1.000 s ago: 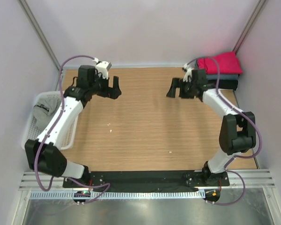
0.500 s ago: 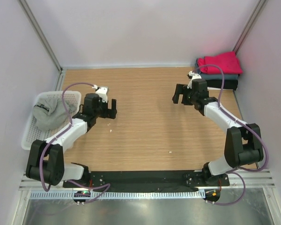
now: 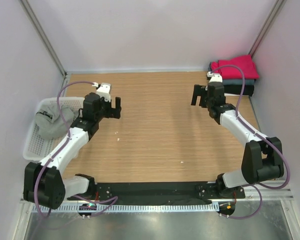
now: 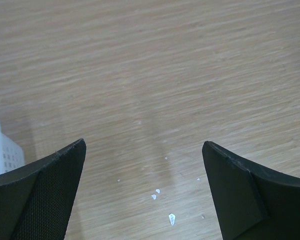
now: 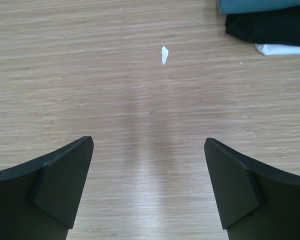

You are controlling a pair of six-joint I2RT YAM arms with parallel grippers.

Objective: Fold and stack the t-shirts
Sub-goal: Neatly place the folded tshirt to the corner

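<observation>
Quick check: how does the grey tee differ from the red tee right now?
The grey tee lies crumpled in the basket, left; the red tee is folded flat, far right. The grey tee sits alone; the red tee tops the blue tee and black tee. The grey tee has a dark mark; the red tee looks plain. Shared: neither is held; left gripper and right gripper are open.
</observation>
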